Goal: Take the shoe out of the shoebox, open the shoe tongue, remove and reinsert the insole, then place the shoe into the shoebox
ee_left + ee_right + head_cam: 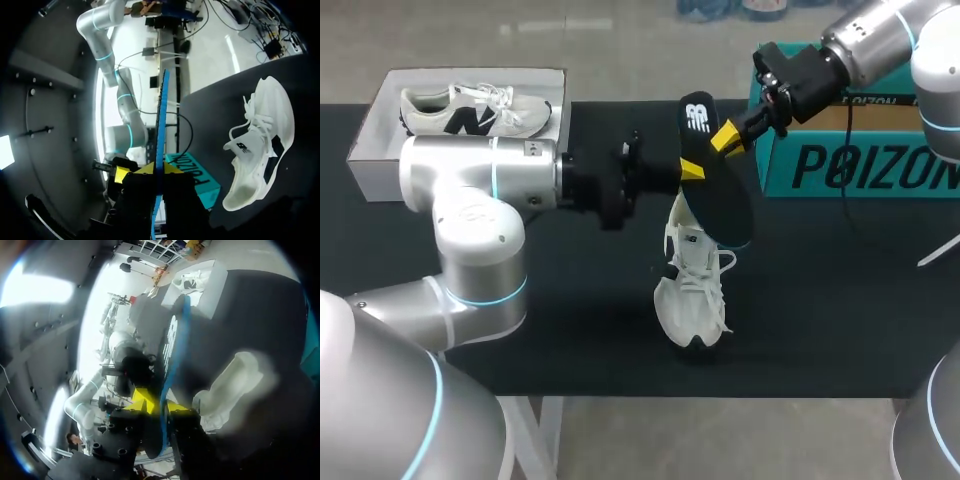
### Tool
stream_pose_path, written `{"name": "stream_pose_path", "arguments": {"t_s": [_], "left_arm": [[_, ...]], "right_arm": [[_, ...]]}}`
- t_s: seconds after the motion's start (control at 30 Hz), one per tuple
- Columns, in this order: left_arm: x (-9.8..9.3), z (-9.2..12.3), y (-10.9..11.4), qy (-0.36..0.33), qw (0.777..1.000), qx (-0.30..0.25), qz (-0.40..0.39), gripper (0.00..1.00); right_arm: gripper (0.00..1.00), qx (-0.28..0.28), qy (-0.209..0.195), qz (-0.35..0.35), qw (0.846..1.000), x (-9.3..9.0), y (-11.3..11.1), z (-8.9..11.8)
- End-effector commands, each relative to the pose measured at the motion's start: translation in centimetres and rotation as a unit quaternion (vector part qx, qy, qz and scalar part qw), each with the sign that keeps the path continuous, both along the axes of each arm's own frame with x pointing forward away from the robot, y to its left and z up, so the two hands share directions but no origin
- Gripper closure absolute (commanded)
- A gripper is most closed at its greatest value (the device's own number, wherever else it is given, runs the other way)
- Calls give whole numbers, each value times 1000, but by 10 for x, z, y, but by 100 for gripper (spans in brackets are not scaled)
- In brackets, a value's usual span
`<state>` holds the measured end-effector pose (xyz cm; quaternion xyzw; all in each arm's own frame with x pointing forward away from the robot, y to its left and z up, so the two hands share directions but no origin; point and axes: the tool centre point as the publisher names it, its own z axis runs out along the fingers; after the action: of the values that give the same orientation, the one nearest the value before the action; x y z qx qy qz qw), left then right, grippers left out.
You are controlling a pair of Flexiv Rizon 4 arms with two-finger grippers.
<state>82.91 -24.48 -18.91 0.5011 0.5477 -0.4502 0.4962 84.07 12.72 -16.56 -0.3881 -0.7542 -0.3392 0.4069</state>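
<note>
1. Our left claw point(157, 170) is closed on the insole point(718, 190), one yellow tip on each flat face, so the insole runs edge-on straight out between the fingers.
2. Our right claw point(161, 404) pinches the same insole from the other side, higher up near its printed end. With both claws clamped on it, we judge that this is a handover or a regrip, so that one arm can get a better hold.
3. We hold the insole in the air, tilted, with its lower end hanging just above the shoe point(692, 290). That placing suits sliding it back in, and we take it that the removal is done and the reinsertion is not.
4. Beneath it, the shoe sits laces-up on the black tabletop point(840, 290), toe toward the near edge, free of both claws. Its mouth shows open in the left wrist view.
5. At the far left, well apart from the shoe, lies the white shoebox point(365, 150) with a second shoe point(470, 112) inside it, so room for the final placement looks tight.
6. Behind the right arm stands a teal box point(860, 165), clear of the work.
</note>
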Motion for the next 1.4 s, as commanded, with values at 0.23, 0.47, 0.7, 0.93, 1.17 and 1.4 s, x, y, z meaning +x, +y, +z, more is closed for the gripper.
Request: {"name": "stream_pose_path", "arguments": {"t_s": [0.23,0.47,0.7,0.93,1.17,1.4], "left_arm": [[4,-3,11,5,1000,-1,5,100],[12,-10,23,14,1000,11,-21,100],[22,-8,32,3,999,24,-38,100],[25,-7,32,-2,998,33,-53,100],[21,-11,22,3,997,36,-70,100],[16,-16,16,11,996,35,-77,100]], "right_arm": [[0,-10,-36,-25,999,-4,-22,8],[0,-34,-111,-31,993,-31,-73,43],[0,-59,-201,-16,978,-61,-95,76],[0,-175,-293,-9,940,-97,-105,96],[0,-324,-346,-20,881,-117,-99,104],[0,-347,-372,4,861,-132,-76,106]]}}
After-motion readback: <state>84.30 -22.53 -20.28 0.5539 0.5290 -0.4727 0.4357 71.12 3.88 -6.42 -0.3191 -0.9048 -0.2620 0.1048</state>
